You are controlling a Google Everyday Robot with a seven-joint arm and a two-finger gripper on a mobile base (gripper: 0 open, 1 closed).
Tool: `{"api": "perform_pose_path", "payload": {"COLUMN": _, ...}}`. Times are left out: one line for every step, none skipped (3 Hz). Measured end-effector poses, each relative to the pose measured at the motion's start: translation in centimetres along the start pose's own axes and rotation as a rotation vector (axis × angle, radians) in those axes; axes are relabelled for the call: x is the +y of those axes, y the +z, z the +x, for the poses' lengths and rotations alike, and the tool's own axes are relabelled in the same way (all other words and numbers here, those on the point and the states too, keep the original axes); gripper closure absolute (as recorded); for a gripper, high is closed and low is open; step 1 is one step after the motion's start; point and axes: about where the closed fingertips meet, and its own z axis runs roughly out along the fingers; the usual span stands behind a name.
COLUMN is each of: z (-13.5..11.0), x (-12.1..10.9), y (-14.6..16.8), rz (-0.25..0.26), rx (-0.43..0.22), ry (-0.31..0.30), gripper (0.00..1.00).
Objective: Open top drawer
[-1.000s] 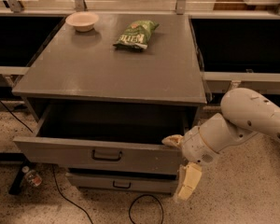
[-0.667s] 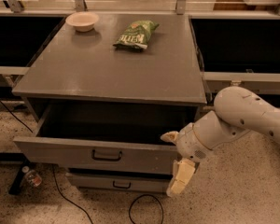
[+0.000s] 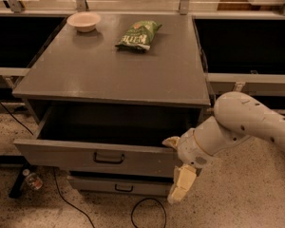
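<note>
Grey-painted top drawer [image 3: 61, 153], wide and deep-boxed with a black loop handle [image 3: 109, 158] at the centre of its front, stands drawn well out from under the grey worktop [image 3: 114, 75], its dark inside open to view. The robot's white arm [image 3: 256, 122] reaches in from the right, and its pincer [image 3: 171, 171] sits at the right end of the drawer front, well apart from the handle. The pincer is released: one cream finger [image 3: 171, 140] lies at the front's top rim, though contact is not certain, while the other [image 3: 182, 184] hangs down in front of the narrower grey lower drawer [image 3: 97, 184].

The opening looks all but complete. The likely trouble now is the pincer's off-centre spot: any further pull from that corner could skew the drawer and jam it on its runners, and a careless withdrawal could snag the upper finger on the rim and nudge the drawer back in. A black cable [image 3: 147, 207] loops on the speckled floor just below the hanging finger and could catch it. A pale round bowl [image 3: 84, 21] and a green snack bag [image 3: 139, 34] rest at the back of the worktop, where a hard jolt might shift them.
</note>
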Motion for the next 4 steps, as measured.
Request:
{"api": "perform_pose_path", "payload": {"z": 0.1, "x": 0.8, "y": 0.9, "rz": -0.012, "rx": 0.021, "ry": -0.017, "gripper": 0.0}}
{"api": "perform_pose_path", "payload": {"z": 0.5, "x": 1.7, "y": 1.3, "rz": -0.033, "rx": 0.034, "ry": -0.039, "gripper": 0.0}}
{"api": "perform_pose_path", "payload": {"z": 1.2, "x": 2.7, "y": 1.1, "rz": -0.053, "rx": 0.042, "ry": -0.058, "gripper": 0.0}}
{"api": "perform_pose_path", "payload": {"z": 2.0, "x": 3.6, "y": 0.8, "rz": -0.066, "rx": 0.046, "ry": -0.069, "gripper": 0.0}}
